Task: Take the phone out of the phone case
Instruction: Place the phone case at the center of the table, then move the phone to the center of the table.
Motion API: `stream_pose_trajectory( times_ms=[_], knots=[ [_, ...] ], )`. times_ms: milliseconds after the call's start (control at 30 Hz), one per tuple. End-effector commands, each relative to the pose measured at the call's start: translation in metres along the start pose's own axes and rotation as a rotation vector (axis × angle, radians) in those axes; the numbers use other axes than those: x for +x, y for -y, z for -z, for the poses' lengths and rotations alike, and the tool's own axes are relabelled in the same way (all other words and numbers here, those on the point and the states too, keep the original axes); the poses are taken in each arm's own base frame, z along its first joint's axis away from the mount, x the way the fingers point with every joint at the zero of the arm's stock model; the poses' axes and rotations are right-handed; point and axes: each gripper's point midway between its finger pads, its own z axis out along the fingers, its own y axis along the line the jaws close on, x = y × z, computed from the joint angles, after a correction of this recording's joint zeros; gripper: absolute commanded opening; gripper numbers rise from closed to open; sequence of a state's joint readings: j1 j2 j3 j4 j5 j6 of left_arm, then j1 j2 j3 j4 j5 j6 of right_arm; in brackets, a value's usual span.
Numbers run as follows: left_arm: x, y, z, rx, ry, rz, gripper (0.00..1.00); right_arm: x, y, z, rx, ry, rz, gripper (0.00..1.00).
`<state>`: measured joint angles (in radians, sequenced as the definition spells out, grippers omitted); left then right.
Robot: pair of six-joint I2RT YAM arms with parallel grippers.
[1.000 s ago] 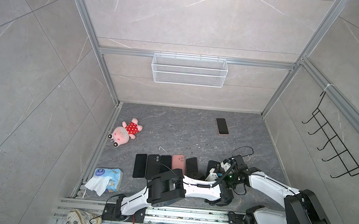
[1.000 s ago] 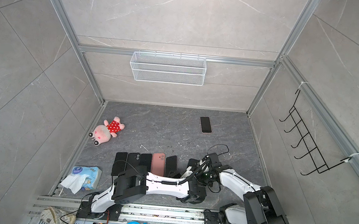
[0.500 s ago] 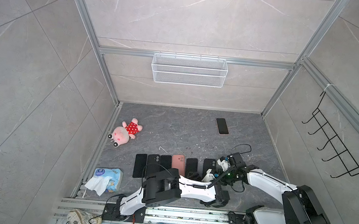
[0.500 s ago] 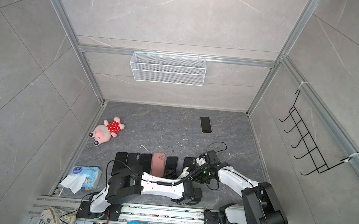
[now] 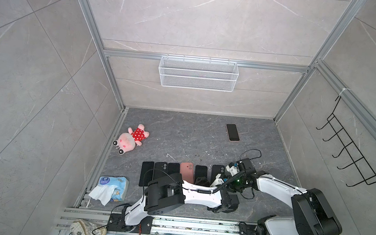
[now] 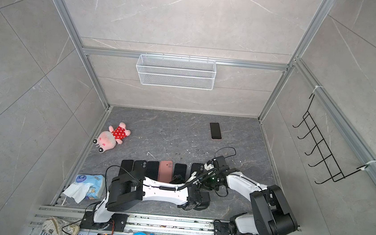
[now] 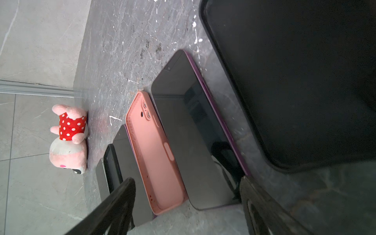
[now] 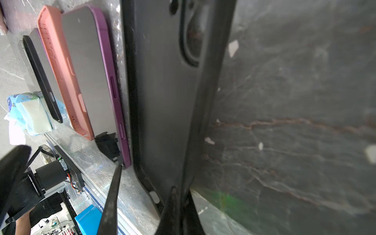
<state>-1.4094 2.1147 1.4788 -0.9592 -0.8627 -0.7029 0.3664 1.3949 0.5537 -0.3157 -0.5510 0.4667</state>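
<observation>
Looking nearest the aluminium rail (image 5: 196, 225), you see the left gripper (image 7: 187, 181) with its fingers (image 7: 120, 195) spread wide and empty above the dark-screened, purple-edged phone (image 7: 189, 126). The phone lies flat, screen up, on the grey marbled surface (image 7: 130, 40), between the pink silicone case (image 7: 154, 146) and the matte black phone case (image 8: 162, 97). That spread reads as a release: the phone looks already out. The right gripper (image 8: 180, 193) pinches the black case's end rim, likely to steady the empty shell. Farther off lies a lone dark phone (image 5: 232, 132). Compared with a second ago, the left arm (image 5: 199, 194) has drawn back toward its base and the right gripper sits farther from the rail.
</observation>
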Motion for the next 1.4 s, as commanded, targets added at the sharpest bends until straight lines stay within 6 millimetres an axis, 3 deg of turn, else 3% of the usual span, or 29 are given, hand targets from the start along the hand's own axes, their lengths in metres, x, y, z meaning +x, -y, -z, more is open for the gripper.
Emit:
stream_pose_trajectory(
  times_ms=[0, 333, 567, 767, 967, 1233, 1367],
  knots=[
    [-0.018, -0.01, 0.01, 0.001, 0.047, 0.033, 0.83, -0.007, -0.001, -0.001, 0.017, 0.012, 0.025, 0.0],
    [-0.003, -0.042, 0.047, 0.143, 0.106, 0.214, 0.84, 0.0, 0.003, 0.0, 0.033, 0.007, 0.02, 0.0],
    [0.014, -0.089, 0.063, 0.166, 0.149, 0.354, 0.87, -0.002, 0.002, -0.01, 0.04, -0.011, 0.042, 0.0],
    [0.031, -0.123, 0.06, 0.169, 0.149, 0.448, 0.88, -0.005, -0.015, -0.02, 0.071, -0.063, 0.127, 0.0],
    [0.04, -0.143, 0.058, 0.166, 0.159, 0.485, 0.88, -0.004, -0.011, -0.027, 0.148, -0.106, 0.174, 0.04],
    [0.039, -0.151, 0.055, 0.175, 0.152, 0.509, 0.88, -0.015, -0.009, -0.019, 0.203, -0.063, 0.208, 0.44],
    [0.039, -0.154, 0.05, 0.217, 0.147, 0.552, 0.88, -0.026, -0.014, 0.005, 0.251, 0.023, 0.235, 0.77]
  ],
)
